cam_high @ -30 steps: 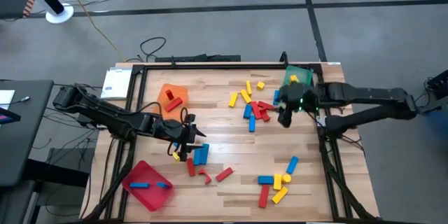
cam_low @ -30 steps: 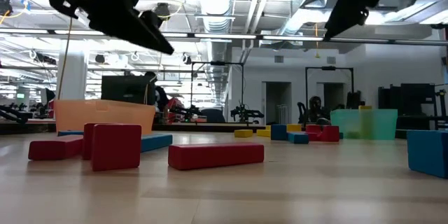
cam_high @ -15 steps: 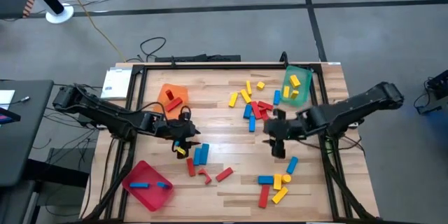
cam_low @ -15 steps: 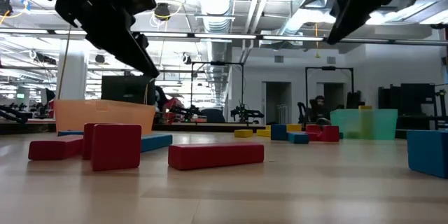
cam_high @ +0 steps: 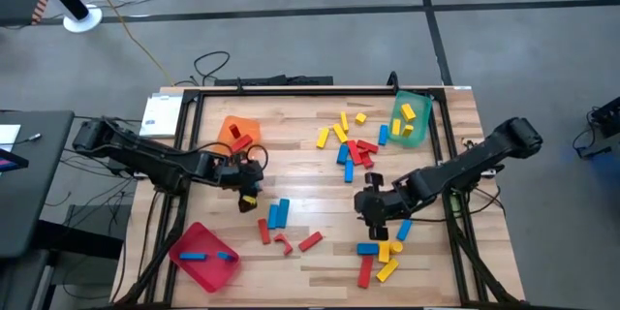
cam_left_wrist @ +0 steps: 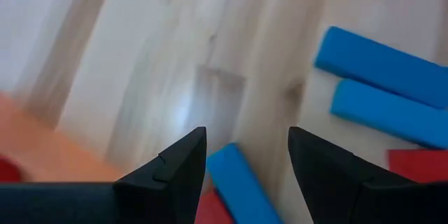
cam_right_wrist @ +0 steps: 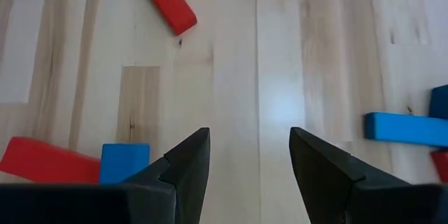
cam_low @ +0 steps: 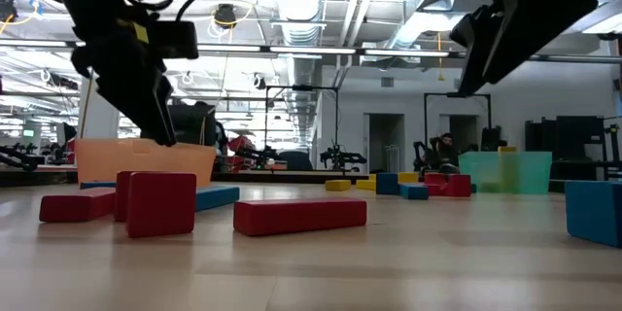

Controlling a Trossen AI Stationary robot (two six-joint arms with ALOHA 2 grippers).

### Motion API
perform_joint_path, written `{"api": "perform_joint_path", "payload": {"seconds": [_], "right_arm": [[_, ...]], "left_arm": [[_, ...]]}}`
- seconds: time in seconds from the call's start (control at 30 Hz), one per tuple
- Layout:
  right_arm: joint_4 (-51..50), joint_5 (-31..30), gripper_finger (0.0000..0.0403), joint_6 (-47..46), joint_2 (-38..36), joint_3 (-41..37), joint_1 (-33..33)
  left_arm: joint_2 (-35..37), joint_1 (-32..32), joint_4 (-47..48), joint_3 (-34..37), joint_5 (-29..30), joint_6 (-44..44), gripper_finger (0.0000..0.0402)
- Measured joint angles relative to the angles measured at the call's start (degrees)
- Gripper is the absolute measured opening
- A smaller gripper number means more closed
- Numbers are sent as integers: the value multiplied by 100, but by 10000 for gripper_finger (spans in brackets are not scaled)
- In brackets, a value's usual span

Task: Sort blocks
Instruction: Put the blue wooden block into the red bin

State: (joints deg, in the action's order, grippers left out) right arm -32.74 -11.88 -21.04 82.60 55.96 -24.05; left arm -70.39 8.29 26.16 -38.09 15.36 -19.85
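Blocks [cam_high: 355, 149] scattered on table [cam_high: 320, 179], both end effectors empty

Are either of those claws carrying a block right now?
No. Both wrist views show open fingers with nothing gripped between them: the left gripper and the right gripper hold nothing.

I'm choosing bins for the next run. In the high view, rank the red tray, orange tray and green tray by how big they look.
1. red tray, largest.
2. orange tray and green tray: look alike in size, and the left arm partly hides the orange one, so no ranking between them.
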Motion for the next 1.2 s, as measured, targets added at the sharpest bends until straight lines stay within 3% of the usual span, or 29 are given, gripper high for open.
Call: {"api": "perform_joint_path", "payload": {"seconds": [0.17,0.27,0.53,0.87,1.2], "right_arm": [[115,1,210,2,169,0,-66],[197,1,210,-15,230,0,-114],[307,2,210,-59,290,0,-286],[368,1,210,-57,290,0,-333],[449,2,210,11,290,0,-331]], "left_arm": [[-178,-290,8,0,-199,64,198],[-611,-458,1,0,-481,155,198],[-1729,-680,27,-177,-381,293,195],[-1830,-675,231,-511,-536,534,121],[-1853,-675,453,-691,-526,587,113]]}}
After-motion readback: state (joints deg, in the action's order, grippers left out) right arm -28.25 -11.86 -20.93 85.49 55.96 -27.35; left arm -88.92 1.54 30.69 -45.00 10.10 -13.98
